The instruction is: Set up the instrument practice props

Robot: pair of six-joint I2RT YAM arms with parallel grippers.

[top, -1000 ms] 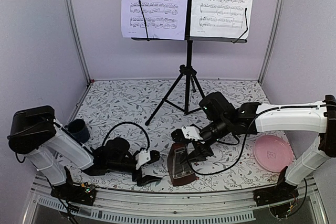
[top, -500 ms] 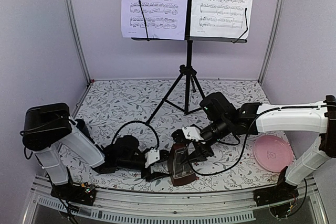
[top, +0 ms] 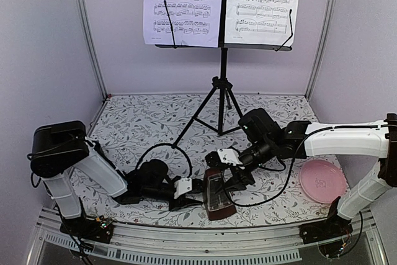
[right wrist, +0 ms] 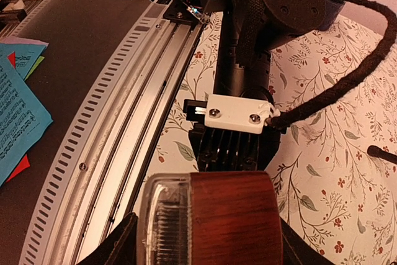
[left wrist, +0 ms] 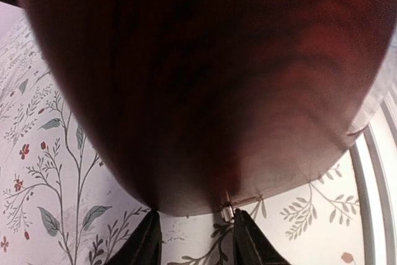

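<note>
Near the front edge of the floral tabletop (top: 149,122) sits the small dark-red wooden pyramid metronome (top: 218,197), its top clasped by the right gripper (top: 222,180). The left gripper (left wrist: 197,246) lies low just beside its base, slightly parted and gripping nothing. At the back, the tall black tripod music stand (top: 221,85) carries two white sheets of printed music (top: 183,4).

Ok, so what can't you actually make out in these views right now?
Left wrist: the metronome fills the frame, blurred; its front is hidden.
Right wrist: the right tool is cut off by the bottom edge, so its grip is unclear.
Top external: the sheet music runs past the top edge.
</note>
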